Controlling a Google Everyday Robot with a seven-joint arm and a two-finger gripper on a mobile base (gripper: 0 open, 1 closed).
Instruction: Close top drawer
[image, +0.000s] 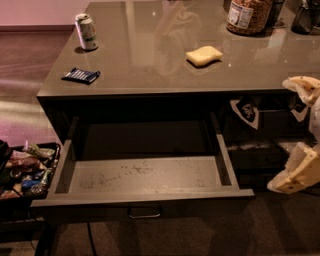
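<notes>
The top drawer (145, 175) is pulled far out under the grey-brown table top. Its speckled, scuffed floor is bare, and its front (100, 210) carries a small metal bar handle (145, 212) at the bottom middle. My gripper (285, 135) is at the right edge of the view, to the right of the drawer's right corner and apart from it. Its two cream fingers (300, 172) stand wide apart, one high and one low, with nothing between them.
On the table top (150, 65) are a soda can (86, 31), a dark blue packet (81, 75), a yellow sponge (204, 55) and a jar (247, 15). Drawers with papers sticking out (250, 112) are to the right. A bin of snacks (25, 167) stands on the left.
</notes>
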